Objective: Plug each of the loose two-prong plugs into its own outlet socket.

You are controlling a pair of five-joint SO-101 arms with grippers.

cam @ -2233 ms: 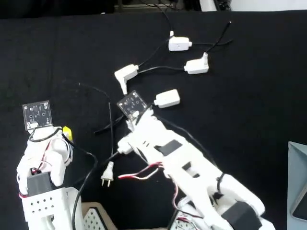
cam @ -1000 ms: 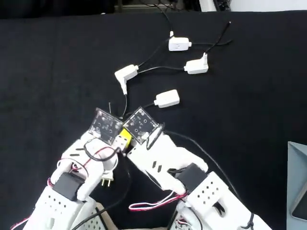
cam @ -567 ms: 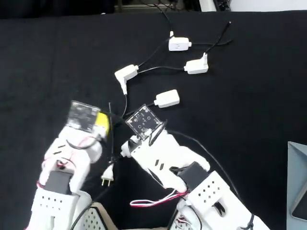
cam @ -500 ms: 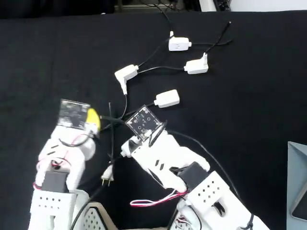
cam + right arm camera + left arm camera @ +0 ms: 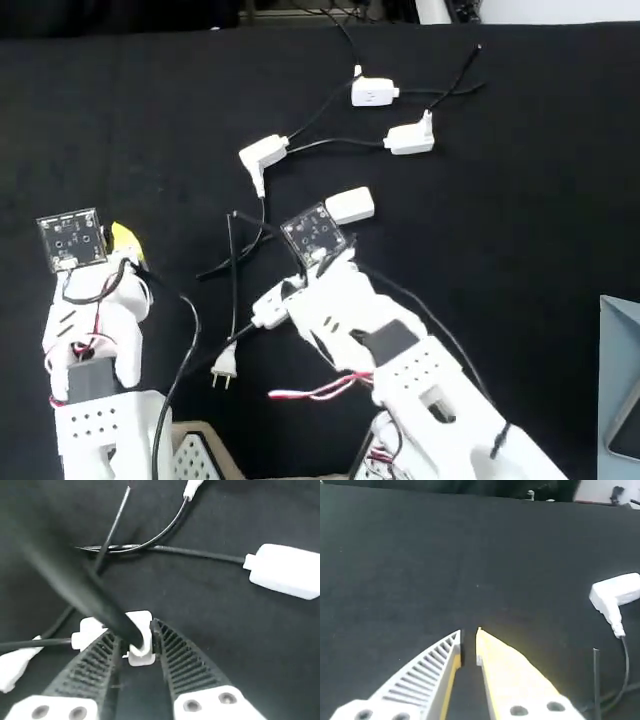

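Note:
Four white outlet sockets lie on the black table: one far back [image 5: 375, 92], one right of it [image 5: 410, 137], one at mid left [image 5: 262, 155], one nearest [image 5: 350, 205]. A loose two-prong plug [image 5: 225, 368] lies near the front, its black cord running back. My right gripper [image 5: 134, 628] is shut on a white plug body [image 5: 141, 652] with a thick black cord; the nearest socket [image 5: 285, 571] lies just beyond it. My left gripper [image 5: 468, 632] hangs shut and empty over bare table at the left; its yellow finger [image 5: 125, 237] shows from above.
Black cords [image 5: 235, 255] cross the table between the arms. The mid-left socket [image 5: 616, 592] shows at the edge of the left wrist view. A grey bin edge [image 5: 620, 375] stands at the right front.
My left arm has swung back to the left, away from the right arm. The right arm has shifted a little farther back toward the nearest socket, still holding the plug.

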